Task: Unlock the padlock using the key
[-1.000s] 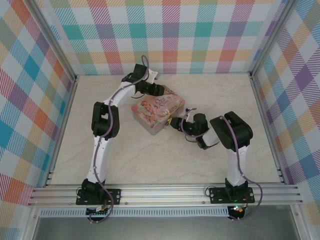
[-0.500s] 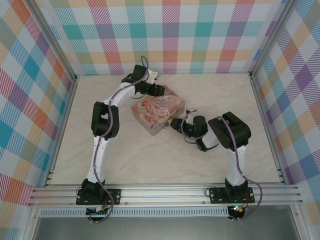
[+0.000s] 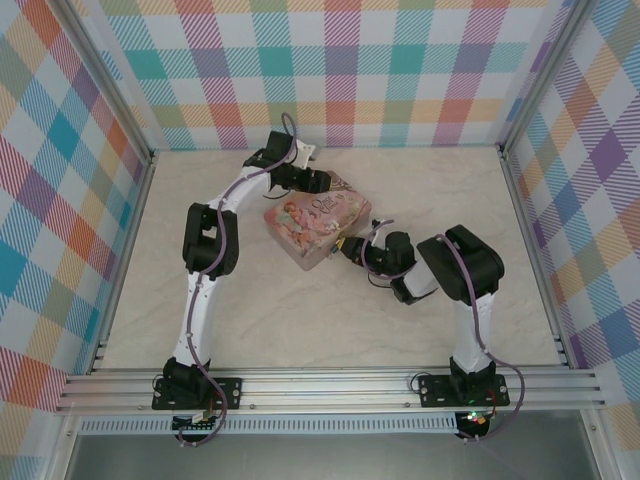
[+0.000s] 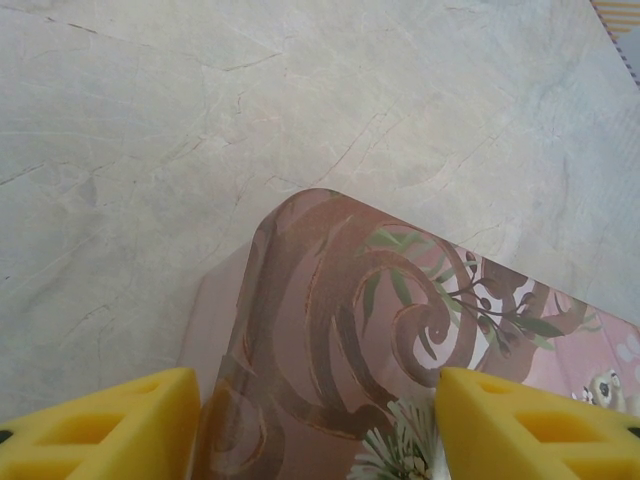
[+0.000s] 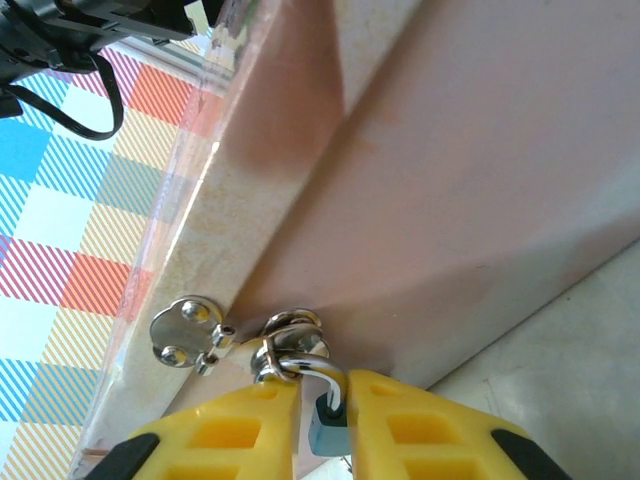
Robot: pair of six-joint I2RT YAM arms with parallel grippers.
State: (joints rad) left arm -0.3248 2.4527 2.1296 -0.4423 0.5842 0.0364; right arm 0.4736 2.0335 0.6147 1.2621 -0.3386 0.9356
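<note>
The tiny blue padlock [image 5: 323, 434] hangs by its thin metal shackle [image 5: 312, 367] from the hasp ring on the side of the pink pictured tin [image 5: 450, 170]. My right gripper [image 5: 322, 400] is closing on the padlock's body, its yellow fingers [image 5: 230, 430] to either side of it. At the tin's [image 3: 315, 220] near right corner I see this same gripper [image 3: 350, 245]. My left gripper [image 3: 326, 183] is at the tin's far corner, open, its yellow fingers [image 4: 100, 430] set wide over the lid [image 4: 340, 340]. The key is out of view.
A small metal hinge plate [image 5: 182, 328] is riveted to the tin beside the hasp. The pale marble table [image 3: 300, 310] is walled by checked panels, with an aluminium rail [image 3: 330, 385] along the near edge.
My right gripper has edged slightly up, closing on the padlock. The left arm and the tin have barely moved.
</note>
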